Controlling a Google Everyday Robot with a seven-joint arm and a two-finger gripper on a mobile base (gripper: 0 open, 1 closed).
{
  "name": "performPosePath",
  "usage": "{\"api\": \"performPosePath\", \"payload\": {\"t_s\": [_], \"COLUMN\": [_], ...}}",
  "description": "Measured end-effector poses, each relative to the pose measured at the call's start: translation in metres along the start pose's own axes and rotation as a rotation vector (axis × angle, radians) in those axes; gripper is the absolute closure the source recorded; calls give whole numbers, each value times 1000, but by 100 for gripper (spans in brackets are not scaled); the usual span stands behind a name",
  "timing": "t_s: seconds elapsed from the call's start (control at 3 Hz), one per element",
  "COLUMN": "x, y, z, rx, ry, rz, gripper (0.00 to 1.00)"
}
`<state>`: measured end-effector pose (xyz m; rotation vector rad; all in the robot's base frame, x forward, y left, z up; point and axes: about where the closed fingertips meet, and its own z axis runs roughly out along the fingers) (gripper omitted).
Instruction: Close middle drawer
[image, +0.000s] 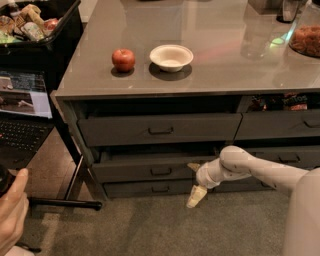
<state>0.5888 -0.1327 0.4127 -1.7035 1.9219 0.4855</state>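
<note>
The middle drawer (145, 169) sits in the left stack under the counter (225, 60), between the top drawer (160, 129) and the slim bottom drawer (150, 189). It stands partly pulled out toward the near side, with a dark gap showing above its front. Its small metal pull (161, 171) is at the centre of the flat front.

The gripper (195, 181) is at the right end of that front, on a white arm (260, 172) reaching in from the right. Its two pale fingers (196, 196) are spread well apart, one up against or just beside the drawer's upper right edge, the other pointing down toward the floor. It holds nothing.

The drawer looks stiff and boxy and should slide on runners with moderate resistance, probably light if it holds little. No grasp seems needed: a flat push on the front would do. Pressing nearer the pull than the right end would likely keep it from skewing and binding.

On the counter above, an apple (123, 59) and a white bowl (171, 56) sit near the left. A laptop (22, 115) stands further left.
</note>
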Motion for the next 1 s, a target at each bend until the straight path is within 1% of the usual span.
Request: {"api": "performPosePath", "payload": {"t_s": [0.67, 1.0], "x": [-3, -3], "y": [-24, -26], "z": [26, 25], "rx": [-4, -29], "ry": [-6, -8], "rz": [11, 13], "gripper": [0, 0]}}
